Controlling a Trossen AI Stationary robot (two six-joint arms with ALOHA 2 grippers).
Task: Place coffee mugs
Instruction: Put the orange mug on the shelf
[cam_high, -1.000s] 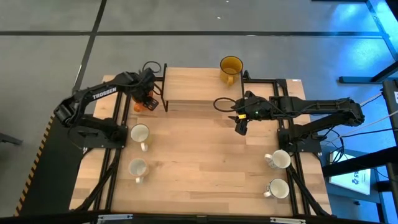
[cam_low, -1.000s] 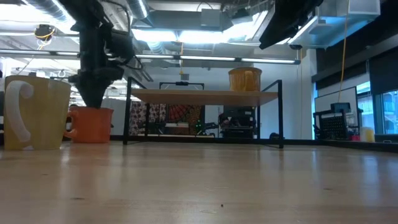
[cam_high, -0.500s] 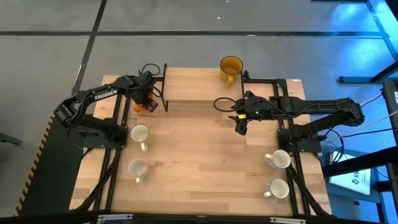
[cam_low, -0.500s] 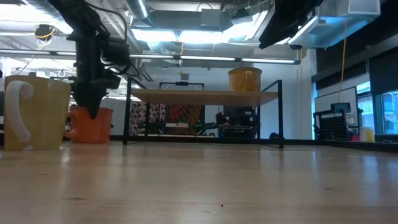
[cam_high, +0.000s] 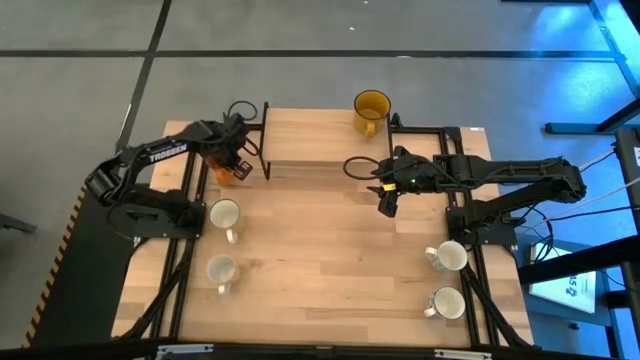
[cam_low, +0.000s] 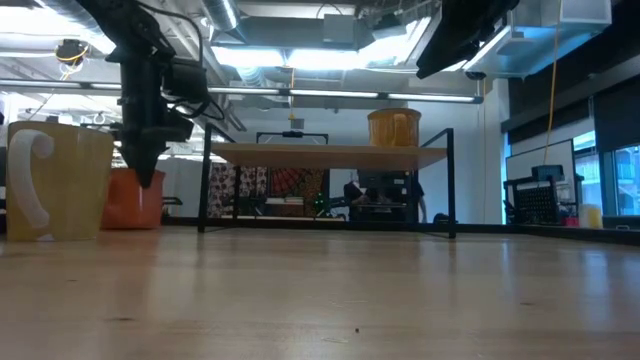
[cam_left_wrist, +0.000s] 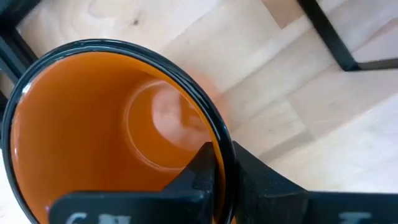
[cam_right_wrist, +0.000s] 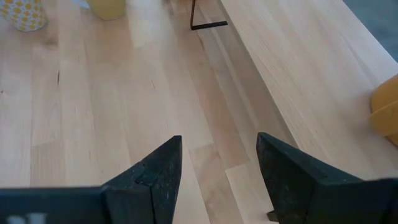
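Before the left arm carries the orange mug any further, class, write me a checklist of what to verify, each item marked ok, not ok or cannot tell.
1. Left gripper grips the orange mug by its rim, one finger inside, one outside: ok.
2. Mug off the table: looks tilted in the low view, cannot tell.
3. Mug empty: ok.
4. Raised shelf has bare room beside the amber-yellow mug: ok.
5. Right gripper waits mid-table, jaws open, away from the left arm: ok.
6. White mugs stand apart from the lift: ok.
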